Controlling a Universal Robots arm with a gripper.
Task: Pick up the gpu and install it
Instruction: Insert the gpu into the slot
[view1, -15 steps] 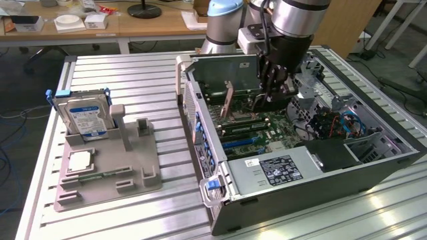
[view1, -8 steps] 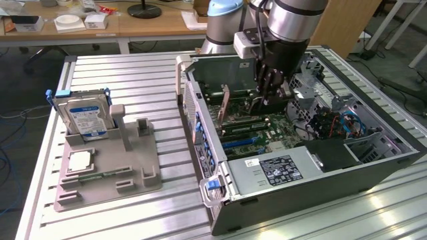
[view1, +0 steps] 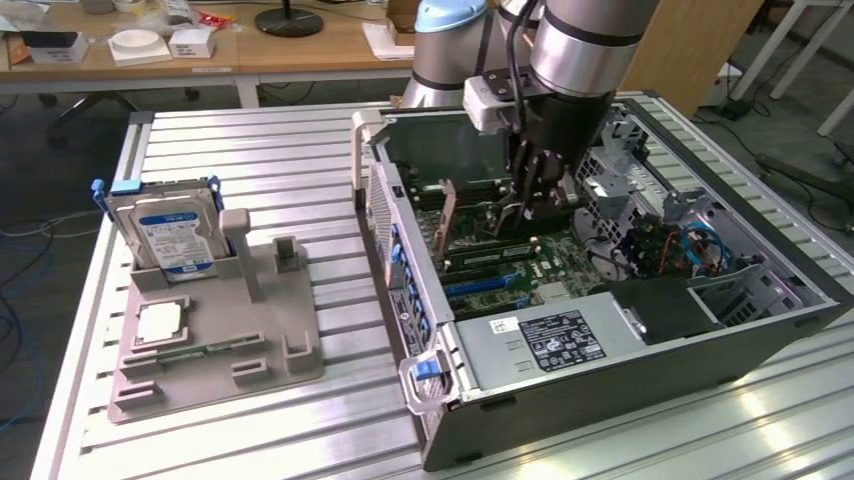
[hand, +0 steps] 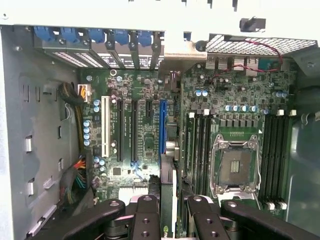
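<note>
So the gpu (hand: 168, 185) was down inside the case (view1: 607, 345), edge-on in the wrist view, with the gripper (hand: 170, 202) clamped on it, one of the fingers (hand: 146, 212) on each side. It hung right over the long blue slot (hand: 162, 125) on the motherboard (hand: 142, 145). The pick-up looked done, so I'd call this the install step, lining-up part.

My guess is seating it would need the card's edge dead parallel with that slot and a straight push, no tilt.

In the exterior view the gripper (view1: 531, 205) sat toward 12 o'clock inside the case. The hard drive (view1: 171, 235) stood well apart at about 9 o'clock from the case, on the grey holder (view1: 220, 345).

Annoying bit: the card's contact edge was hidden behind the card itself, so I couldn't tell whether it touched the slot.
</note>
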